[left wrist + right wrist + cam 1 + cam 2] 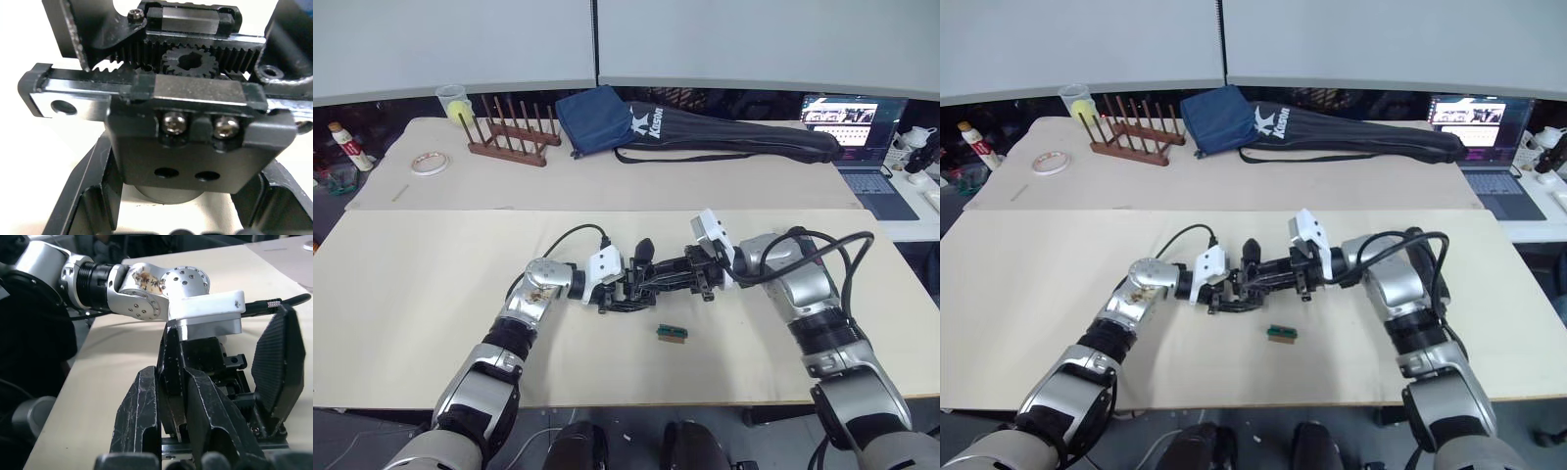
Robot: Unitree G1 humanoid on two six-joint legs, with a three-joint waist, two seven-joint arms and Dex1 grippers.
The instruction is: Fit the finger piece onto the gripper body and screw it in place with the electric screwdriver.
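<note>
The gripper body [628,286] is held just above the middle of the front table, between my two grippers. My left gripper [612,292] is shut on it from the left. In the left wrist view its toothed racks, round gear and two screws [195,127] are close in front. One pointed black finger [276,367] stands up from the body. Coming in from the right, my right gripper [170,379] is shut on a thin black finger piece [168,345] pressed against the body. The electric screwdriver is out of view.
A small green block [673,332] lies on the table just in front of the grippers. On the back table are a wooden peg rack [509,139], a blue pouch [597,117], a long black bag [744,139] and a tape roll [430,164], and on a white table to the right is a laptop [862,147].
</note>
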